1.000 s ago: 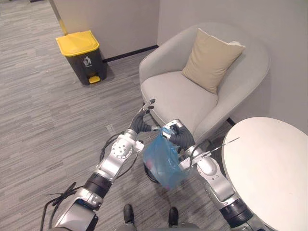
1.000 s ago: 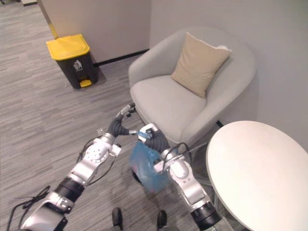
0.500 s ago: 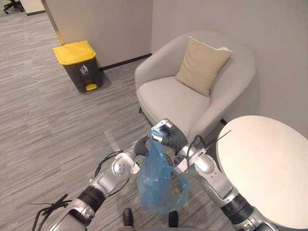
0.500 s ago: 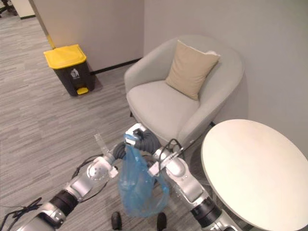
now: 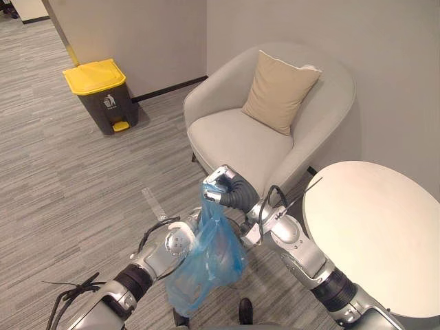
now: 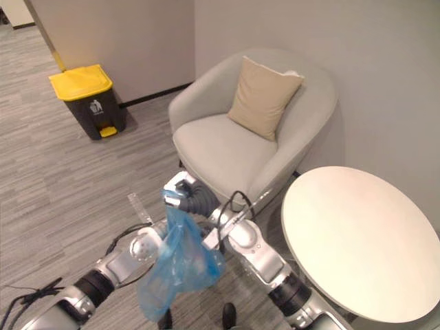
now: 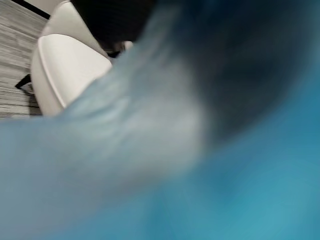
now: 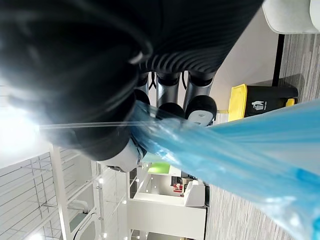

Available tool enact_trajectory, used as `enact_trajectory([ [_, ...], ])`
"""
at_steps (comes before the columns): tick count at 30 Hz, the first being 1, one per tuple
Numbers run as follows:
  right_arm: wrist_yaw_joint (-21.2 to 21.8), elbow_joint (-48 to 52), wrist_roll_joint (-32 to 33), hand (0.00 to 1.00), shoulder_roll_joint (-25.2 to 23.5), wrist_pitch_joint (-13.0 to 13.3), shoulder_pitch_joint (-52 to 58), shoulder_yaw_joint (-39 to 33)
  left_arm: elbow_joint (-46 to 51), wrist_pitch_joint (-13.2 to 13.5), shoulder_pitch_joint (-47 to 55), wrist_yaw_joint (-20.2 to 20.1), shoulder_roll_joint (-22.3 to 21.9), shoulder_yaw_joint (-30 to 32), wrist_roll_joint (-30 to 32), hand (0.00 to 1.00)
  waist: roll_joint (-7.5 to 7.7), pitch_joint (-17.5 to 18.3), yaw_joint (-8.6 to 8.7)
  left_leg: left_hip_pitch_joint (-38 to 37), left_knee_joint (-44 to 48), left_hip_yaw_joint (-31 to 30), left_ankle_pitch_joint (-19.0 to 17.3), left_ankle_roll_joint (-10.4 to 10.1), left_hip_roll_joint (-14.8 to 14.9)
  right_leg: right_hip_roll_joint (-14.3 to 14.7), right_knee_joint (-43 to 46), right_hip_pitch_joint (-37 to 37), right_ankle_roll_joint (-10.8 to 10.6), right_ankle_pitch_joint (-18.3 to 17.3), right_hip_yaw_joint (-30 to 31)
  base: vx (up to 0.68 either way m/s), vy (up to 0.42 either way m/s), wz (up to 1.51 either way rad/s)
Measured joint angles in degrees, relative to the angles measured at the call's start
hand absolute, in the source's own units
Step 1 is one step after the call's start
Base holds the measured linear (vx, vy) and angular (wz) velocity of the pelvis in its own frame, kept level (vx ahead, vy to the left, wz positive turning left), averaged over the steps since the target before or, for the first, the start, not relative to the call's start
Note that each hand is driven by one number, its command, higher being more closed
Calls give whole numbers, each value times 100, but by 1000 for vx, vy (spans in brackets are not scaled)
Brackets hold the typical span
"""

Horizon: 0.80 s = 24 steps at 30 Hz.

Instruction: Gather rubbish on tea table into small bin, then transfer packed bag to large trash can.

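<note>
One blue bag [image 5: 206, 265] is seen hanging at lower centre of the left eye view, clear of the floor, with some rubbish faintly showing low inside it. It is held by its bunched neck only. The right hand [image 5: 218, 184] is clamped on that neck just above, at frame centre; in the right wrist view the fingers [image 8: 170, 97] are curled tight onto the stretched blue plastic. The left hand is behind the bag's body, and its state cannot be told, as the left wrist view is covered by blue film.

The trash can [image 5: 103, 93], dark with a yellow lid, is set at upper left, well apart from the bag, and its lid is shut. The armchair [image 5: 240, 137] with a tan cushion [image 5: 278, 89] is just beyond the right hand. The round table [image 5: 375, 234] is at lower right.

Risks, as judged:
- The thin film could be pulled out of a one-handed pinch if the bag sways on the walk over.
- The plastic could be torn at the neck, where all the weight is taken.
- The bag could be snagged on the chair edge.
- With the lid shut, the bag could be dropped on top of it or beside it.
</note>
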<state>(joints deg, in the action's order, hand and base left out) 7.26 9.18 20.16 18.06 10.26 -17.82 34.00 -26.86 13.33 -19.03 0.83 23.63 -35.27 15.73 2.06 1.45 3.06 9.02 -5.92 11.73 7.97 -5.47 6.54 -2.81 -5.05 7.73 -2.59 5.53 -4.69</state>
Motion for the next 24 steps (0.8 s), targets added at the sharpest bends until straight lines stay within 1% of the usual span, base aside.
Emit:
enact_trajectory([
  [6, -1, -272, -222, 100, -14, 3, 119, -57, -204, -22, 73, -1, -85, 309, -7, 0, 12, 12, 1, -6, -3, -37, 13, 2, 4, -4, 0, -19, -2, 3, -16, 0, 0, 0],
  [9, -8, -560, -253, 100, -88, -1, 248, -279, -214, -26, 211, -1, -96, 472, -16, 0, 18, 18, -3, -5, -4, -51, 17, -1, 4, -5, 0, -25, -3, 3, -30, 0, 0, 0],
  [12, -19, -760, -451, 100, -177, -3, 332, -457, -254, -40, 261, -1, -98, 580, -38, 0, 23, 21, -2, -6, -4, -99, 25, -7, 3, -6, 0, -51, -4, 1, -76, -2, 4, 6],
  [21, -38, -1174, -901, 100, -222, -62, 402, -461, -334, -150, 310, 20, -158, 1311, -245, 0, 51, 50, -16, -14, -4, -148, 32, -5, 1, -8, 0, -87, -5, -1, -125, 0, 2, 2],
  [24, -35, -1305, -913, 100, -222, -110, 431, -467, -334, -160, 310, 26, -156, 1512, -286, 0, 52, 53, -20, -13, -4, -156, 36, -5, 2, -6, 0, -91, -4, -1, -132, 0, 0, 0],
])
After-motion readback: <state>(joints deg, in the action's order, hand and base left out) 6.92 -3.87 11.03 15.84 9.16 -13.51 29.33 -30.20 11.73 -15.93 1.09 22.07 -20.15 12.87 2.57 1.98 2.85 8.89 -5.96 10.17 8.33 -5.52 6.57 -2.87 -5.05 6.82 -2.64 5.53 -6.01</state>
